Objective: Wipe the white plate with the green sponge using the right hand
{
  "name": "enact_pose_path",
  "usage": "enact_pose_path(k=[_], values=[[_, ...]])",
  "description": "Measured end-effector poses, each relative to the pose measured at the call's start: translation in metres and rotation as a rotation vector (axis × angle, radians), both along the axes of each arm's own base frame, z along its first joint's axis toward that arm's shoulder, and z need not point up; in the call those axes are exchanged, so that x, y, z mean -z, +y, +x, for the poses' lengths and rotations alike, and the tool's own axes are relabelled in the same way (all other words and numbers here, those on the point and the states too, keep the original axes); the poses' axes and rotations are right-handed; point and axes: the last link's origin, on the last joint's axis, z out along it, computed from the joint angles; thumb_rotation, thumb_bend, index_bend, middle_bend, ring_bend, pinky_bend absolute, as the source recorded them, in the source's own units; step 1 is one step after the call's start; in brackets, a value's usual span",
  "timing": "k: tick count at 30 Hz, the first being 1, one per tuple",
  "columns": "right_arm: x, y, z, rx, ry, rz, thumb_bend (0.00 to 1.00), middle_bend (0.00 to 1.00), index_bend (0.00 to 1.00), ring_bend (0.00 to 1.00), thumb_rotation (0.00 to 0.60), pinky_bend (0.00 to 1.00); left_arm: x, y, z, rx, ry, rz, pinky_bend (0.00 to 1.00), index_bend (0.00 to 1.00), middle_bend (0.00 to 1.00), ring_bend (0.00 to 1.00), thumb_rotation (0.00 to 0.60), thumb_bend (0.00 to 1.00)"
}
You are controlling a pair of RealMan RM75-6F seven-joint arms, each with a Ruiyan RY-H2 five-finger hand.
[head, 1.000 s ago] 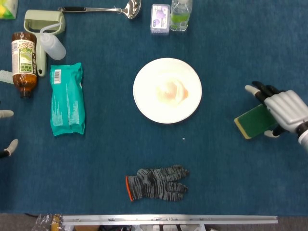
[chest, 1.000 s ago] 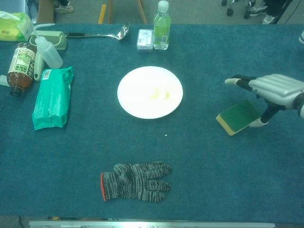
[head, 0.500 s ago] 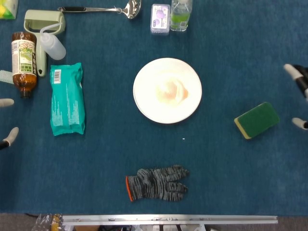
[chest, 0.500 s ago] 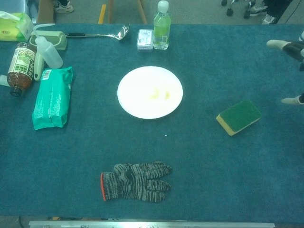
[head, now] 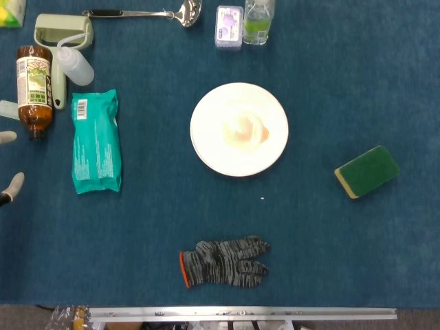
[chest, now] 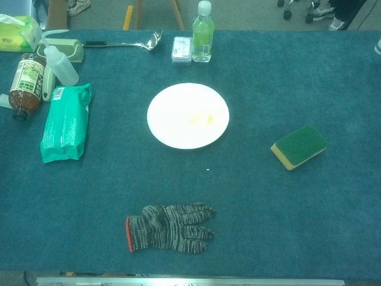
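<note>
1. Lying flat on the blue cloth table [head: 357, 82], the green sponge [head: 366, 171] sits well to the right of the white plate [head: 238, 128], green face up with its yellow layer showing along the near edge; nothing touches it.
2. White plate: upright near the table's middle, with a pale yellowish smear at its centre, seen in both views.
3. Right hand: neither view shows it, so its state cannot be told.
4. Left hand [head: 8, 175]: only 2 pale fingertips [head: 15, 184] enter at the left edge of the head view, apart from each other, with nothing seen between them; how far the rest of the hand is open cannot be told.
5. Grey knitted glove [head: 223, 262]: lies flat near the front edge, fingers pointing right, orange cuff to the left.
6. Teal wipes packet [head: 96, 141]: lies lengthwise left of the plate.
7. Brown bottle [head: 34, 89] and squeeze bottle [head: 74, 63]: the first lies on its side, the second stands upright, at the far left, beside a pale green holder [head: 60, 33].
8. Metal ladle [head: 148, 12], small box [head: 229, 27] and clear bottle [chest: 202, 33] with green label: ranged along the far edge.
</note>
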Motion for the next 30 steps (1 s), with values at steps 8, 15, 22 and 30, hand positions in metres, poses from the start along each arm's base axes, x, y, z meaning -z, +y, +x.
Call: enact_pose_path(k=[8,15,22,30], values=[[-0.007,0.016,-0.008,0.023,-0.006,-0.063,0.0,0.15,0.05,0.12,0.6,0.38,0.0,-0.006,0.0,0.006,0.04,0.036,0.26,0.32,0.15,0.08,0.6,0.21],[-0.012,0.015,-0.007,0.015,0.001,-0.075,0.0,0.15,0.05,0.12,0.6,0.38,0.011,-0.014,-0.014,-0.058,0.08,-0.042,0.26,0.32,0.15,0.08,0.6,0.21],[-0.012,0.011,-0.004,0.006,0.003,-0.071,0.0,0.15,0.05,0.12,0.6,0.38,0.015,-0.019,-0.027,-0.115,0.127,-0.092,0.26,0.32,0.15,0.08,0.6,0.21],[-0.013,0.011,-0.001,-0.002,0.005,-0.075,0.0,0.15,0.05,0.12,0.6,0.38,0.017,-0.018,-0.028,-0.122,0.131,-0.108,0.26,0.32,0.16,0.08,0.6,0.21]])
